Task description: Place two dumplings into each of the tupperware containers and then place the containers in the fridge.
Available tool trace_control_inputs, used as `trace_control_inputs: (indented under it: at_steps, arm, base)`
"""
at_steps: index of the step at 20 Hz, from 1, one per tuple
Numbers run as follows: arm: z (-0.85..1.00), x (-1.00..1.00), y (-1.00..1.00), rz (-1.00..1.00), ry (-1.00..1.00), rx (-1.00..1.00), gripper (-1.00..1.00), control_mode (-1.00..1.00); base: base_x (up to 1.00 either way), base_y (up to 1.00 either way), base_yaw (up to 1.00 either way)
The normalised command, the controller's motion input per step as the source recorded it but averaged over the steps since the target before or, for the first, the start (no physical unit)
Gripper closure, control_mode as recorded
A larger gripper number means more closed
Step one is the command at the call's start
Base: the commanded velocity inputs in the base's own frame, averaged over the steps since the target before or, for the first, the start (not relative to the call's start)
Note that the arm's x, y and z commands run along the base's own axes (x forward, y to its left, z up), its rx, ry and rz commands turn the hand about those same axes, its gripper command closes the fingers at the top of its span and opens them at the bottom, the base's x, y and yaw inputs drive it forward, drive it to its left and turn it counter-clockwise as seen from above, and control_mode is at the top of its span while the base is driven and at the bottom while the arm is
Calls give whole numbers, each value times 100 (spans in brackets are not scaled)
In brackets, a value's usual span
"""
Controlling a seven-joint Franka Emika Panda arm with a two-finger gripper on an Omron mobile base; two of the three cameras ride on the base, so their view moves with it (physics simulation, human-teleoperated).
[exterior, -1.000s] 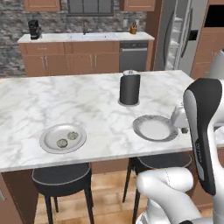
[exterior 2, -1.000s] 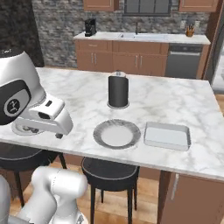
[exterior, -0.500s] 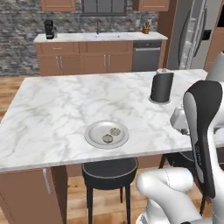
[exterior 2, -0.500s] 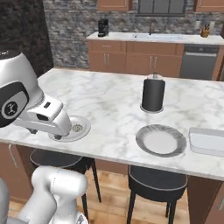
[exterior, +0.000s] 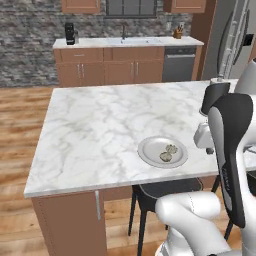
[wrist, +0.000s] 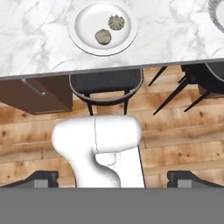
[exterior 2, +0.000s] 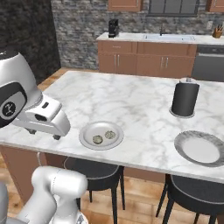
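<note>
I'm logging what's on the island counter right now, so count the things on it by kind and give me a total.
Dumplings: 2, at and, both on one plate
Round grey plates: 2, the one under the dumplings and a bare one
Black cylinder canister: 1
Rectangular container: 1
Total: 6

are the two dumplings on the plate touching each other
Apart. In the hand view, the two dumplings lie side by side on the plate with a strip of bare plate between them.
</note>
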Motion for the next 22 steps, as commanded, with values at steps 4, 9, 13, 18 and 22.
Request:
trace_control_inputs:
  at_steps: [4,9,13,18,22]
  arm:
    - [0,0,0,0,0,0,-100,100]
    - [0,0,0,0,0,0,-100,100]
    - [0,0,0,0,0,0,-100,100]
    - [0,0,0,0,0,0,-100,100]
    - [-24,49,9,-1,0,0,-100,-100]
  base:
    - [38,-1,-4]
    - [60,-1,-9]
    - [51,0,-15]
    - [62,1,-12]
    - [38,3,-2]
